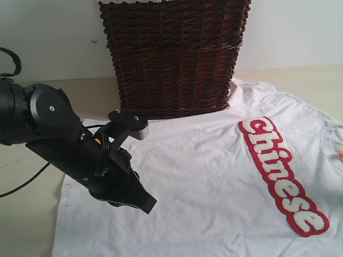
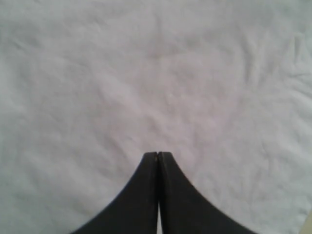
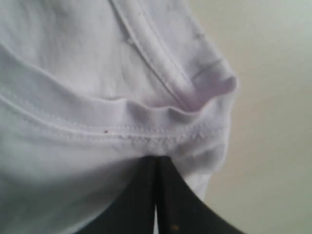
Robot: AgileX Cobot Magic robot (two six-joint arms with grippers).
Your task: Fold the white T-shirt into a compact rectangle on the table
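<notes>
The white T-shirt (image 1: pixel 214 176) lies spread flat on the table (image 1: pixel 21 176), its red-outlined lettering (image 1: pixel 281 174) facing up at the right. My left gripper (image 1: pixel 149 205) hangs over the shirt's lower left part. In the left wrist view its jaws (image 2: pixel 157 154) are shut, with plain shirt cloth (image 2: pixel 156 73) beyond the tips and nothing between them. My right gripper (image 3: pixel 157 158) is out of the exterior view. The right wrist view shows it shut on a bunched, stitched edge of the T-shirt (image 3: pixel 73 73), with bare table (image 3: pixel 273 122) beside it.
A dark wicker basket (image 1: pixel 174 53) stands at the back, touching the shirt's far edge. A small orange collar loop (image 1: pixel 340 154) shows at the right border. Bare table lies left of the shirt, with a black cable (image 1: pixel 24 184) trailing across it.
</notes>
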